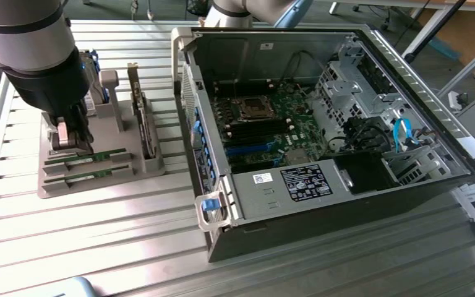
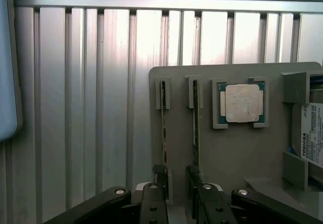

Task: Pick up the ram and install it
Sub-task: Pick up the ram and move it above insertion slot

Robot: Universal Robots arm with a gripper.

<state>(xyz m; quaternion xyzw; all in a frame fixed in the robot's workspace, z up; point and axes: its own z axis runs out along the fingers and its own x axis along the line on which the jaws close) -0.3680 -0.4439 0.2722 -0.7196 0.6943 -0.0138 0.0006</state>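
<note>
1. End effector (image 2: 176, 176) hangs low over the grey holder (image 2: 227, 153), its fingers spread apart and gripping nothing.
2. Two ram sticks (image 2: 163, 128) stand on edge in side-by-side slots of the holder. The fingertips are at one end of them, and I cannot tell whether they touch.
3. Holder also carries a square processor chip (image 2: 240, 103) in a recess and a hard drive (image 2: 312, 133) in a bay.
4. Holder sits on the table (image 1: 97, 247) towards the edge at the exterior view's left. An open computer case (image 1: 320, 204) lies beside it, with the motherboard (image 1: 262, 130) inside.
</note>
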